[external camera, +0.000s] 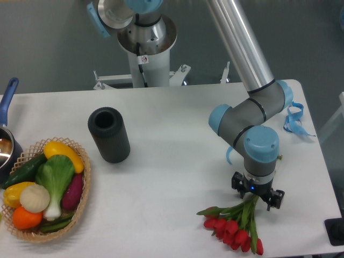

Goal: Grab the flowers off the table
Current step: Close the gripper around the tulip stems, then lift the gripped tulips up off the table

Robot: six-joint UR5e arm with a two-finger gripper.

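Observation:
The flowers (234,226) are a bunch of red tulip buds on green stems. They lie on the white table (172,161) near its front right edge, with the buds pointing toward the front. My gripper (256,198) points straight down over the stem ends. Its black fingers (277,199) stick out wide on either side of the stems, so the jaws look open around them. The fingertips and the tan tie are hidden under the wrist.
A black cylinder (109,134) stands left of centre. A wicker basket of vegetables (43,188) sits at the front left, with a blue-handled pot (6,145) behind it. Light-blue ribbon scraps (293,121) lie at the right edge. The arm's base (145,48) stands at the back.

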